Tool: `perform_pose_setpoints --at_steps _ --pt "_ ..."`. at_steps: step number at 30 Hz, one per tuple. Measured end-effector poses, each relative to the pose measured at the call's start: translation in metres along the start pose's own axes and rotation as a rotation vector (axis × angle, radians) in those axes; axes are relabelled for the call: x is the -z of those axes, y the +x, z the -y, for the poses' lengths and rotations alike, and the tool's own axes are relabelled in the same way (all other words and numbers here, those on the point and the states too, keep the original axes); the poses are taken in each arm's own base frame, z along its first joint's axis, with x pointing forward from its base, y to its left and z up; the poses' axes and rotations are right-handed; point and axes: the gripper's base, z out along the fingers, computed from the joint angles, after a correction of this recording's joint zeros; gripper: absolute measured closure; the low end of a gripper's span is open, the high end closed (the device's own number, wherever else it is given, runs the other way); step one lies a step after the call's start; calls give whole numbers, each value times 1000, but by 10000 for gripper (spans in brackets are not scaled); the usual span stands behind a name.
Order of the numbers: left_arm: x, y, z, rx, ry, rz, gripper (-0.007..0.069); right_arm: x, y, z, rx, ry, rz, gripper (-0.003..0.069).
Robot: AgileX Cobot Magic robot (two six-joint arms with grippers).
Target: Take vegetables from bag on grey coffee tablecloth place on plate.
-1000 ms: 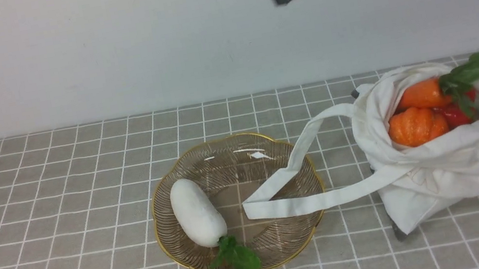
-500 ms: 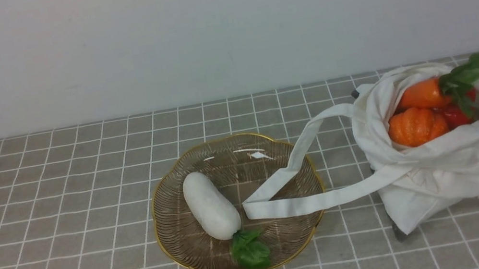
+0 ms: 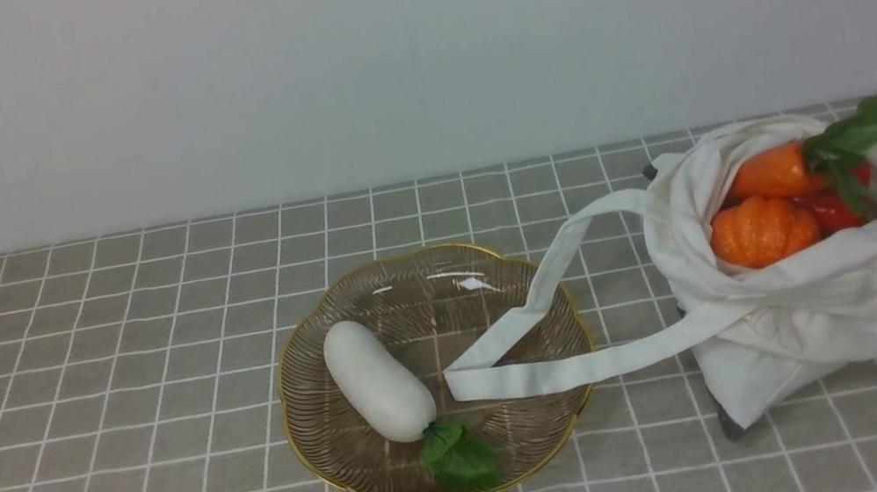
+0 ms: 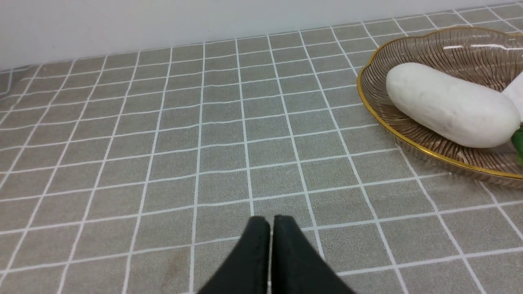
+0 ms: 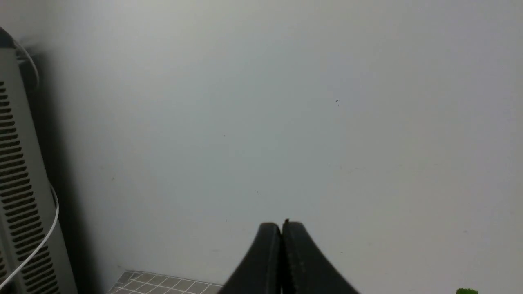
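A long white radish (image 3: 377, 381) with green leaves (image 3: 459, 456) lies in the brownish ribbed plate (image 3: 462, 278) with a gold rim, on the checked grey tablecloth (image 3: 114, 380). In the left wrist view the radish (image 4: 449, 104) and plate (image 4: 367, 96) lie off to one side. The white bag (image 3: 820, 289) stands at the right, holding an orange carrot (image 3: 774, 174), a ribbed pumpkin (image 3: 757, 231) and a red piece (image 3: 832, 212). One bag strap (image 3: 538, 358) lies across the plate. My left gripper (image 4: 270, 222) is shut and empty, low over bare cloth. My right gripper (image 5: 281, 228) is shut and empty, facing the wall.
A pale wall (image 3: 407, 55) runs behind the table. In the right wrist view a grey slatted unit (image 5: 16, 183) with a white cable stands at the wall's side.
The right arm has drawn back out of the front view. The radish has rolled slightly in the plate and settled, its leaves shifting right.
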Motion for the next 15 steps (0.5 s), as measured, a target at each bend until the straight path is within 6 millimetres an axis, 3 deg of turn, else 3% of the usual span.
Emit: perform_pose_setpoints --at_steps 10,15 --pt "0 0 0 0 0 0 629 0 0 -2 -34 -22 7 673" --pt "0 0 0 0 0 0 629 -4 12 -9 -6 -102 -9 673"
